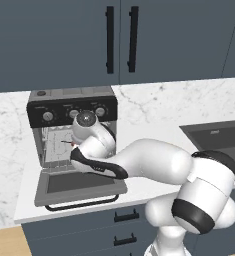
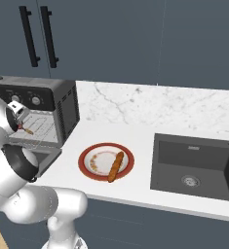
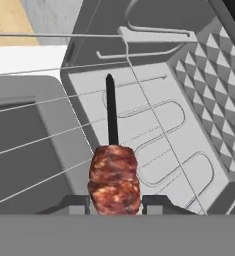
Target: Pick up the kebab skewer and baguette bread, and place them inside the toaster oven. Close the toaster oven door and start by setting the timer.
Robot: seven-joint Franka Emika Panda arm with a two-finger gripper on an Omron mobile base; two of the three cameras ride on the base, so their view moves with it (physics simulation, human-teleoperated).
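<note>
- Meat chunks of the kebab skewer (image 3: 113,179) sit at the bottom centre of the hand view, pinched between the two dark fingertips (image 3: 78,204) of the gripper (image 3: 114,205); its thin dark stick points up the frame.
- Behind the skewer lie the wire rack (image 3: 64,131) and the grey inner walls of the toaster oven (image 3: 139,125), so the skewer is inside the open cavity, above the rack.
- From the left base camera, the gripper (image 1: 69,145) is at the oven's mouth, left of centre, and the skewer (image 1: 65,142) shows as a small reddish tip.
- Below it, the toaster oven door (image 1: 79,187) hangs down flat, with its black bar handle toward the lower left.
- From the right base camera, the gripper (image 2: 22,125) is at the left edge in front of the toaster oven (image 2: 43,109), with the skewer (image 2: 28,130) poking toward the rack.
- Well to the right of the oven, at centre frame, the baguette bread (image 2: 115,167) lies tilted on a red-rimmed plate (image 2: 89,151) on the white counter (image 2: 135,141).
- At the right is a dark sink (image 2: 194,165).
</note>
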